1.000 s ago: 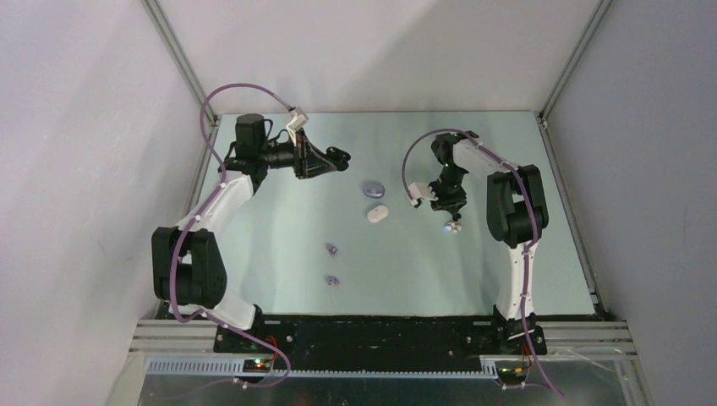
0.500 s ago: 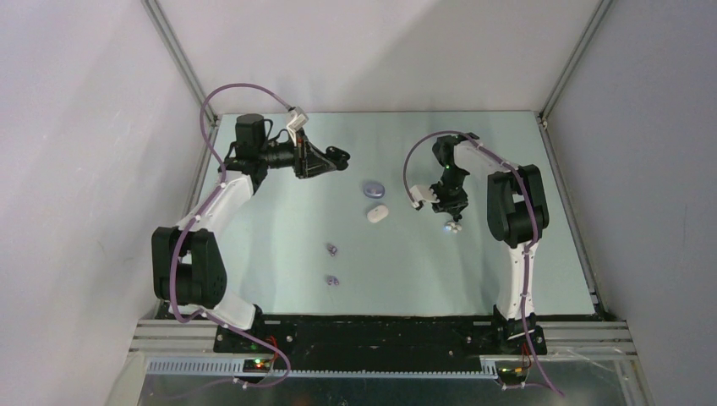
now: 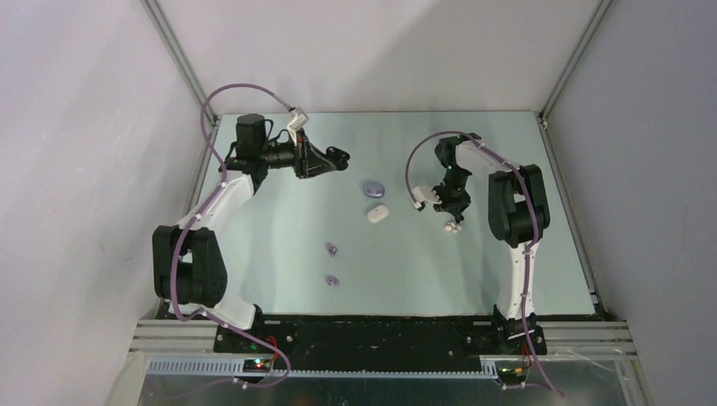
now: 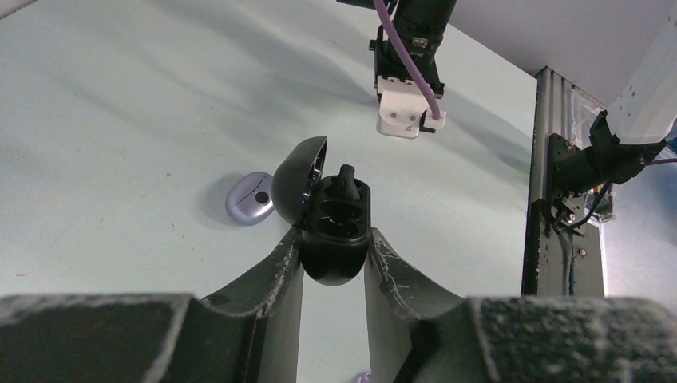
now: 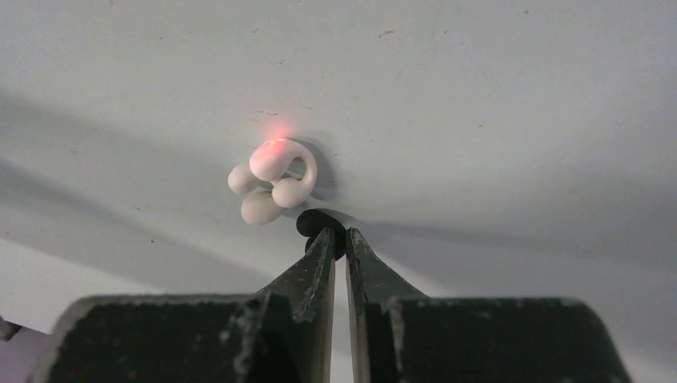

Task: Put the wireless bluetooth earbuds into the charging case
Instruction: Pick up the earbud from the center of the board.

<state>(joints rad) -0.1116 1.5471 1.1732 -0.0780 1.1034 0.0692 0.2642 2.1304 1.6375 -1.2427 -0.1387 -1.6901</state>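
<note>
The left end effector is clamped on the open black charging case, holding it above the counter with one seated bud inside. The right end effector, its fingers nearly together, pinches a black earbud at its tips just beside the white-pink earbuds. Two lavender earbuds lie nearer the arm bases. A lavender case and a white case rest mid-counter.

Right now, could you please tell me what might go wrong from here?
The black earbud sits only at the very tips of the right jaws, so it could slip out. The white earbuds lie right beside it and may get nudged. The open black case hangs in the left jaws, so a misaligned push might tilt it.
</note>
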